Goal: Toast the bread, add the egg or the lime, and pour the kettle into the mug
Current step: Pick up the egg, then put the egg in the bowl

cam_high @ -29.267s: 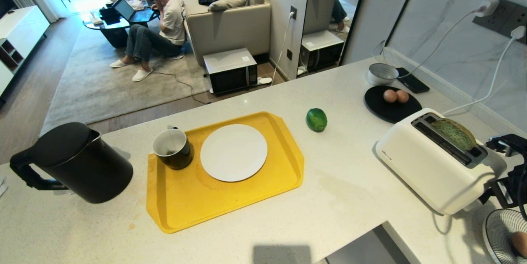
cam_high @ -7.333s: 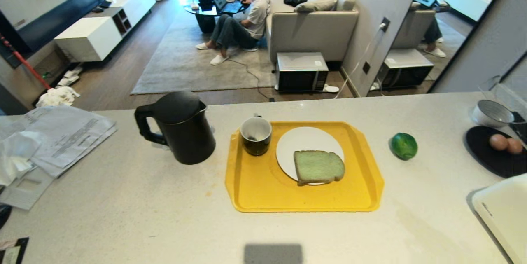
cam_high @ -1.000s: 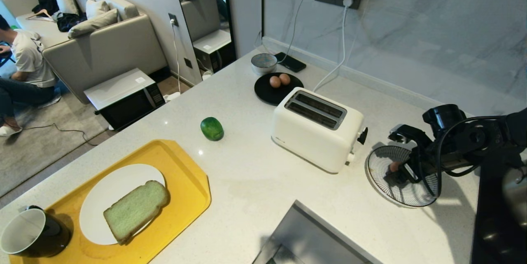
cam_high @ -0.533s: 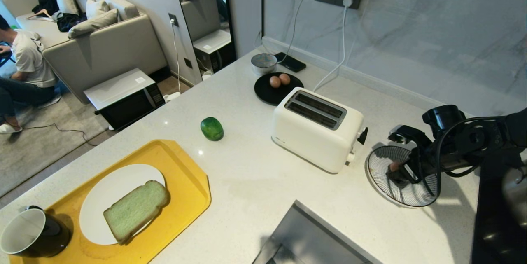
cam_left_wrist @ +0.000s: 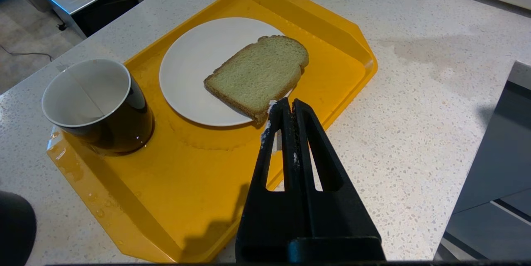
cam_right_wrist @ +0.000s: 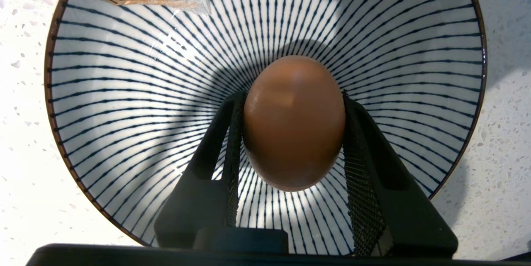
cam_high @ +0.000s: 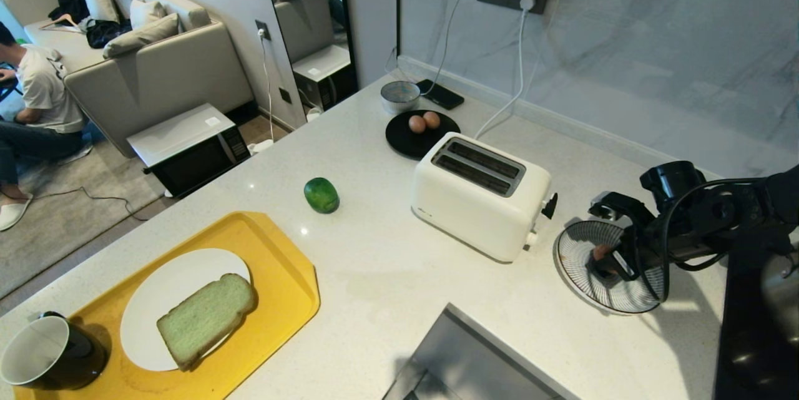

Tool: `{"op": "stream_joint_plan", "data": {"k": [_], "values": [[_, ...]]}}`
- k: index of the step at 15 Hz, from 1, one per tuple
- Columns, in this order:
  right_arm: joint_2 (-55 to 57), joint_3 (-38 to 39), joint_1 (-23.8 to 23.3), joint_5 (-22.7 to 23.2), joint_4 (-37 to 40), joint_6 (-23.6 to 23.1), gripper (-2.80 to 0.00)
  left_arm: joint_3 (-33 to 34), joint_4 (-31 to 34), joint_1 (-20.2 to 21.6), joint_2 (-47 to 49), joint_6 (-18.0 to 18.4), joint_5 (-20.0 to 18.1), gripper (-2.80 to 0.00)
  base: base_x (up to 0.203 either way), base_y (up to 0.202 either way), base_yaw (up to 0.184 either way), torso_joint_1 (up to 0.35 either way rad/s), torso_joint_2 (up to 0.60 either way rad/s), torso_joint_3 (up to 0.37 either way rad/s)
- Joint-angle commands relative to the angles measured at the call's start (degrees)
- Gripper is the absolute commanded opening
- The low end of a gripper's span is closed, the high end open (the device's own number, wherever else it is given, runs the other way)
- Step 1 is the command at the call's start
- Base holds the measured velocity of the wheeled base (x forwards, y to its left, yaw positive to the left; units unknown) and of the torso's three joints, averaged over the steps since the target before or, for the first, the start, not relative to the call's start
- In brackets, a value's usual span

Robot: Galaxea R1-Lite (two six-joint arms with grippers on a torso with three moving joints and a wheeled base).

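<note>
Egg point(cam_right_wrist: 293, 123) first: we see it inside the striped bowl point(cam_right_wrist: 124, 91) near the bench's right edge, just past the white toaster point(cam_high: 477, 197), with our right gripper point(cam_right_wrist: 292, 129) closed against both its sides. Our left gripper point(cam_left_wrist: 286, 110), pressed together and holding nothing, hangs over the yellow tray point(cam_left_wrist: 332, 46) at the near-left corner, where the bread point(cam_left_wrist: 259, 75) lies on a white plate point(cam_left_wrist: 191, 67) beside the mug point(cam_left_wrist: 97, 106).

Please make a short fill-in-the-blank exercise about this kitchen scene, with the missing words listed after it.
1. The right gripper has its fingers on both sides of an ____ in the striped bowl.
2. The bread lies on the white ____.
3. The toaster slots are ____.

Missing words: egg; plate; empty
</note>
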Motion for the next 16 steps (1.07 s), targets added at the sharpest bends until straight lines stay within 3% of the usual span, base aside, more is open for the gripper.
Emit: {"op": "stream_joint_plan", "data": {"k": [1, 16], "values": [[-0.6, 0.1, 0.0, 0.0, 0.1, -0.1, -2.80, 0.0, 0.0, 0.0, 0.0, 0.0, 0.0, -2.80, 0.000, 0.000, 0.000, 0.000, 0.00, 0.000], [-26.4, 7.6, -0.4, -3.5, 0.3, 2.1, -2.80, 0.0, 0.0, 0.0, 0.0, 0.0, 0.0, -2.80, 0.000, 0.000, 0.000, 0.000, 0.00, 0.000]]}}
